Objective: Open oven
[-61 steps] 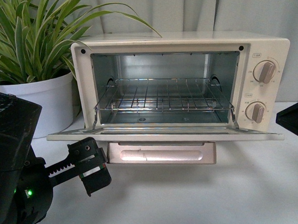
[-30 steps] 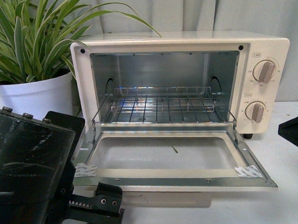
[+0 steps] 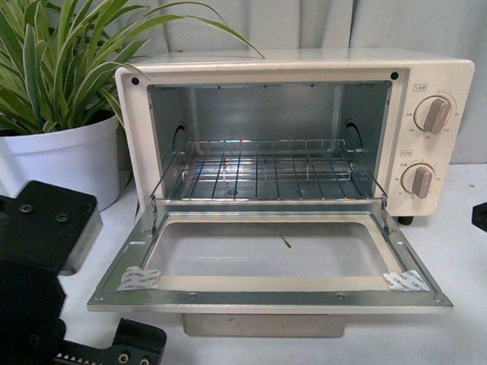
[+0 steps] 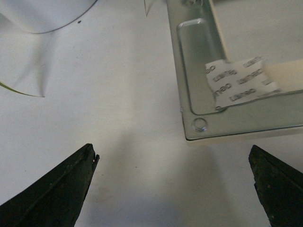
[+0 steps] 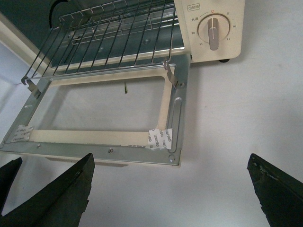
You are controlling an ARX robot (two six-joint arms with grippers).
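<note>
The cream-white oven [image 3: 295, 69] stands in the middle of the front view with its glass-window door [image 3: 270, 294] swung fully down, inner side up. The pale handle [image 3: 259, 325] shows under the door's front edge. The wire rack [image 3: 263, 169] sits inside, and two round knobs [image 3: 433, 114] are on the right panel. My left gripper [image 4: 173, 151] is open over bare table, just off the door's near left corner [image 4: 201, 125]. My right gripper [image 5: 170, 158] is open too, a little in front of the door's right corner [image 5: 173, 158]. Neither holds or touches anything.
A spider plant in a white pot [image 3: 58, 159] stands left of the oven, close to my left arm [image 3: 34, 242]. The white table [image 3: 471, 326] runs in front of and to the right of the door. A grey curtain hangs behind.
The door has dropped from partly open to fully down. My left gripper, which was by the handle, has pulled back and down toward the camera, away from the door.
</note>
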